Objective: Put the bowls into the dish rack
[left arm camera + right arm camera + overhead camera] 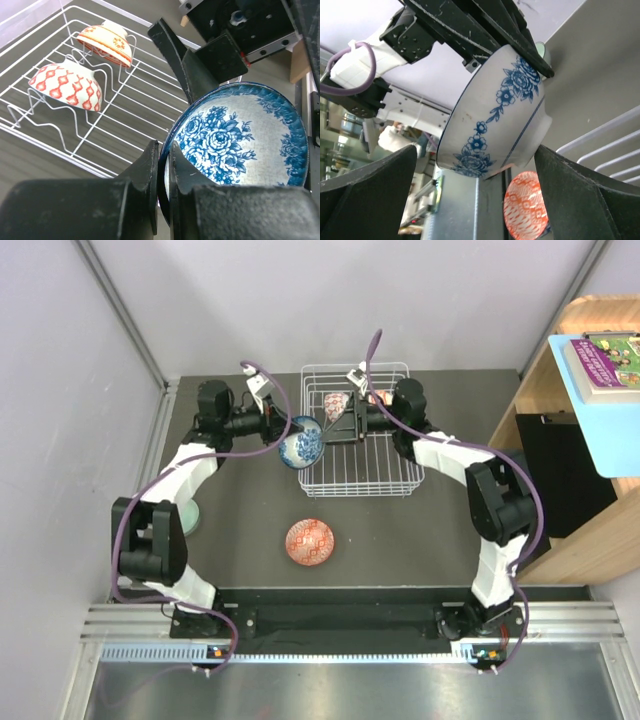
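The left gripper (289, 434) holds a blue-and-white bowl (302, 448) at the left edge of the dish rack (360, 486), the right gripper (334, 427) just beside it; an orange-red bowl (311, 542) (opening up) sits on the table (400, 545).

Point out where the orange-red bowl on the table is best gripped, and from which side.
Grip the orange-red bowl by its rim, coming straight down from above: it sits open side up on the table, so one pincer finger can go inside the wall and one outside. The right pincer, open, seems the freer one; the left pincer is shut on the blue-and-white bowl.
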`<action>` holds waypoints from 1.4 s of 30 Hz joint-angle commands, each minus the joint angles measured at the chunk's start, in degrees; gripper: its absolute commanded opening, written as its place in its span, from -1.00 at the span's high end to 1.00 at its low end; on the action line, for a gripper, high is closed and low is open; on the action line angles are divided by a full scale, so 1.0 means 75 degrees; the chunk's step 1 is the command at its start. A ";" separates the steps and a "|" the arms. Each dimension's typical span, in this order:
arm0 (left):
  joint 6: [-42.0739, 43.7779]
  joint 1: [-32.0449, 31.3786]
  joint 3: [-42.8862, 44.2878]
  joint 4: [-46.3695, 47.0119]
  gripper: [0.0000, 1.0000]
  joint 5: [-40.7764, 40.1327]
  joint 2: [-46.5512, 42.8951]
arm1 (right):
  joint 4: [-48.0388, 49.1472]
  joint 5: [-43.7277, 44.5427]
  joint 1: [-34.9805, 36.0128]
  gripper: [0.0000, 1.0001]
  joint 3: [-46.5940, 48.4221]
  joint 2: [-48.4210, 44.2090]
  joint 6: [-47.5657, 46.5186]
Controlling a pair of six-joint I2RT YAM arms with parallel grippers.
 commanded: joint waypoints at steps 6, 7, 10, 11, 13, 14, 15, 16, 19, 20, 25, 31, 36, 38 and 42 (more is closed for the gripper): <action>0.0222 -0.0189 0.0362 0.0376 1.00 -0.0105 0.0197 | 0.2021 -0.0219 0.0014 -0.99 -0.0004 0.0309 0.1204; 0.0222 -0.0200 0.0374 0.0399 1.00 -0.0128 0.0208 | 0.2032 -0.0219 0.0026 -0.99 -0.0004 0.0333 0.1204; 0.0222 -0.0212 0.0432 0.0423 1.00 -0.0176 0.0232 | 0.2044 -0.0254 0.0014 -0.99 -0.0016 0.0415 0.1204; 0.0211 -0.0212 0.0455 0.0435 1.00 -0.0187 0.0267 | 0.2056 -0.0266 0.0014 -0.99 -0.0016 0.0438 0.1193; 0.0176 -0.0236 0.0502 0.0458 1.00 -0.0211 0.0302 | 0.2044 -0.0266 0.0002 -0.95 -0.0016 0.0497 0.1192; 0.0141 -0.0236 0.0503 0.0470 1.00 -0.0211 0.0337 | 0.2056 -0.0277 0.0014 -0.90 -0.0016 0.0520 0.1192; 0.0106 -0.0247 0.0503 0.0505 1.00 -0.0222 0.0337 | 0.2056 -0.0278 0.0014 -0.80 -0.0016 0.0544 0.1192; 0.0105 -0.0271 0.0503 0.0517 1.00 -0.0211 0.0337 | 0.2056 -0.0289 0.0014 -0.75 -0.0027 0.0556 0.1204; 0.0093 -0.0294 0.0456 0.0563 1.00 -0.0222 0.0361 | 0.2150 -0.0289 0.0014 -0.57 -0.0051 0.0603 0.1263; 0.0117 -0.0306 0.0444 0.0564 1.00 -0.0234 0.0361 | 0.2208 -0.0289 0.0014 -0.51 -0.0051 0.0637 0.1298; 0.0211 -0.0341 0.0338 0.0576 1.00 -0.0281 0.0349 | 0.2746 -0.0301 0.0014 -0.02 -0.0144 0.0720 0.1800; 0.0234 -0.0365 0.0221 0.0587 1.00 -0.0293 0.0372 | 0.3216 -0.0231 0.0002 0.94 -0.0145 0.0837 0.2095; 0.0327 -0.0376 0.0186 0.0447 0.83 -0.0258 0.0337 | 0.3251 -0.0079 -0.0068 1.00 -0.0226 0.0837 0.2083; 0.0363 -0.0376 0.0175 0.0342 0.45 -0.0293 0.0302 | 0.3228 -0.0032 -0.0103 1.00 -0.0273 0.0825 0.2025; 0.0457 -0.0376 0.0104 0.0271 0.28 -0.0293 0.0243 | 0.2936 0.0097 -0.0197 1.00 -0.0367 0.0767 0.1791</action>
